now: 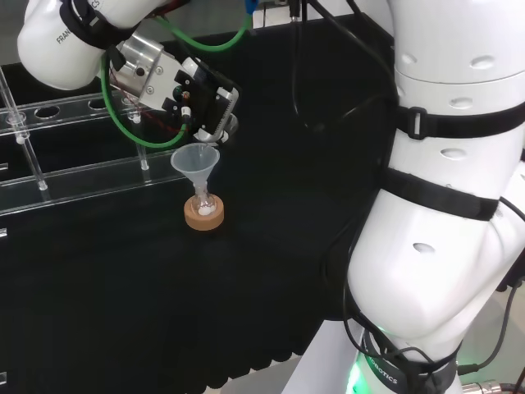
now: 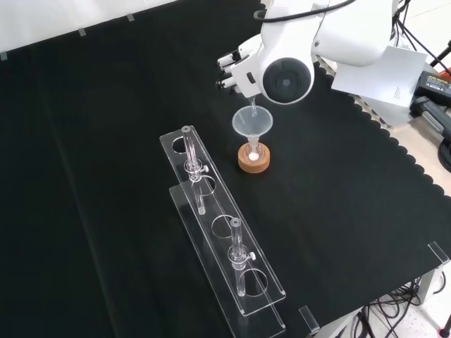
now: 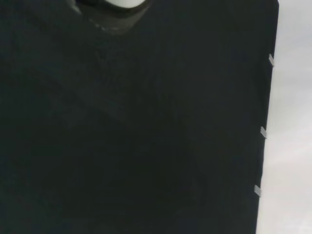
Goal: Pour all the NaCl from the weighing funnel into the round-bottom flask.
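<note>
Cork ring stand [image 1: 203,215] directly below hand [image 1: 201,97], carrying small round-bottom flask [image 1: 203,201]; white powder visible inside flask in front view. Clear funnel [image 1: 195,162] seated in flask neck, mouth just under hand. Hand tilted down over funnel, holding small clear weighing funnel, stem down; how far fingers are open cannot tell. Clear acrylic rack [image 2: 218,232] well apart from hand, on black cloth [image 2: 106,141].

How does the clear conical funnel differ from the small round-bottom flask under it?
The clear conical funnel is wide and open at the top, narrowing downward; the small round-bottom flask is a small rounded bulb. The funnel stands in the flask's neck, while the flask sits in a cork ring stand. The flask holds something white; the funnel looks empty. Both are transparent and upright.
</note>
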You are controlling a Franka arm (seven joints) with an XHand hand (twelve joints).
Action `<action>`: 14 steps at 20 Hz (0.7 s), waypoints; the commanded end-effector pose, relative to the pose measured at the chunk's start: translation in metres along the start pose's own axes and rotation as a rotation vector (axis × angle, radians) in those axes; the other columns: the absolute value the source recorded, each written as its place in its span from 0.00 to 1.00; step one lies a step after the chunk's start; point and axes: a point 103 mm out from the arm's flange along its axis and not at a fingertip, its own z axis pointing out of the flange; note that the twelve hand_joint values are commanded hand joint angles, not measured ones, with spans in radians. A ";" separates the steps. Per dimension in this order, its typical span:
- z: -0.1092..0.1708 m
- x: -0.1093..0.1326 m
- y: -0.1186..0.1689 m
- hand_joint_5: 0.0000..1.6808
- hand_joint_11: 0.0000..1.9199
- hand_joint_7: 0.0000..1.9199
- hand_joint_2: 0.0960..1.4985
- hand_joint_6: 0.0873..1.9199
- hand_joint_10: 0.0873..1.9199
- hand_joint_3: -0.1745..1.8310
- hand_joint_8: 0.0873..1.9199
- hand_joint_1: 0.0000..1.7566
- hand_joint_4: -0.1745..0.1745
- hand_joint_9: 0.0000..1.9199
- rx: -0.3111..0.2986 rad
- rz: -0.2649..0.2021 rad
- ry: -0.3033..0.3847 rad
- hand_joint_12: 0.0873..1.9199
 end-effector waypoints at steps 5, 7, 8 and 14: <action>0.014 -0.007 0.004 0.81 0.36 0.24 0.68 0.16 0.12 0.00 0.30 0.64 1.00 0.44 -0.014 -0.023 0.170 0.54; 0.016 -0.008 0.003 0.81 0.36 0.24 0.68 0.16 0.12 0.00 0.30 0.64 1.00 0.44 -0.020 -0.021 0.206 0.54; 0.017 -0.008 0.003 0.81 0.36 0.25 0.68 0.16 0.13 0.00 0.30 0.64 1.00 0.44 -0.024 -0.022 0.217 0.54; 0.022 -0.009 0.006 0.81 0.36 0.25 0.68 0.16 0.13 0.00 0.30 0.64 1.00 0.44 -0.052 -0.029 0.286 0.54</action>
